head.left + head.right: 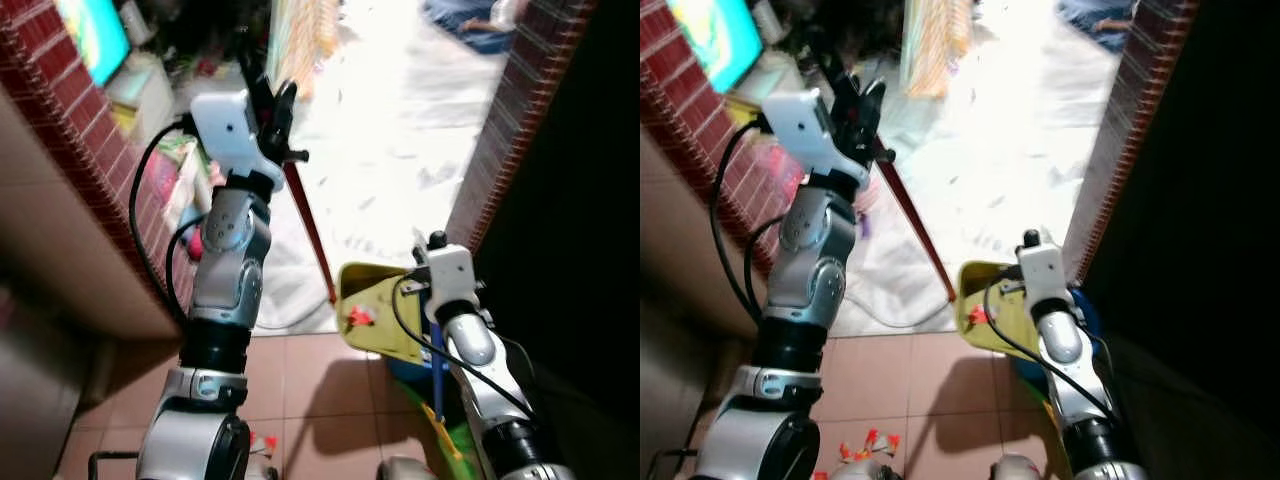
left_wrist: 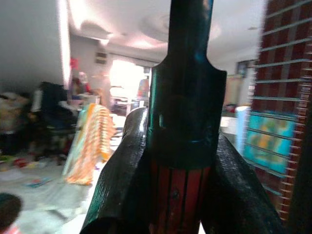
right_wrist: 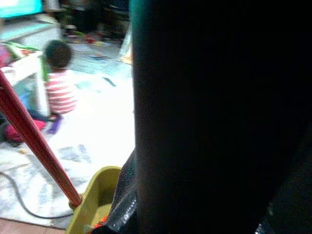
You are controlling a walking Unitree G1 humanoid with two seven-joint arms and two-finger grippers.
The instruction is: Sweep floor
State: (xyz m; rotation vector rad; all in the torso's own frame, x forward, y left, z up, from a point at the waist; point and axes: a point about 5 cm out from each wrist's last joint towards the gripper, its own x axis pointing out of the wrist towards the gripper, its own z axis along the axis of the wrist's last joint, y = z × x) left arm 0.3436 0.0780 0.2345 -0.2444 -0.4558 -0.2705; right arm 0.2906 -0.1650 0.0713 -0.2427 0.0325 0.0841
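One red dustpan handle point(image 1: 308, 222), slanting down toward yellow dustpan point(image 1: 375, 312)

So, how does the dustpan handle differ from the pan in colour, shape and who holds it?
The dustpan handle is dark red, while the pan is yellow. The dustpan handle is a long thin stick slanting down to the floor; the pan is a wide open scoop. The left gripper is shut on the dustpan handle up high; the right gripper is lower, by the dustpan, its jaws unclear. They meet near the floor.
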